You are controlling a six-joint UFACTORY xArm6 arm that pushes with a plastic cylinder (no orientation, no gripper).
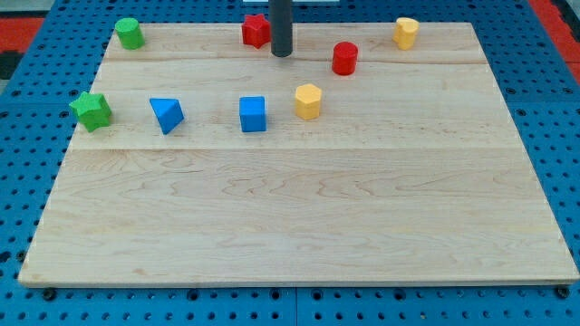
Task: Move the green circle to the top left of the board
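The green circle (130, 33) stands at the top left corner of the wooden board (299, 217). My tip (282, 53) comes down from the view's top, just right of the red star (256, 30) and far right of the green circle. It touches no block that I can see.
A green star (91, 110) sits at the left edge. A blue triangle (167, 114), a blue cube (253, 114) and a yellow hexagon (308, 100) lie in a row. A red cylinder (344, 58) and a yellow block (406, 33) are at the top right.
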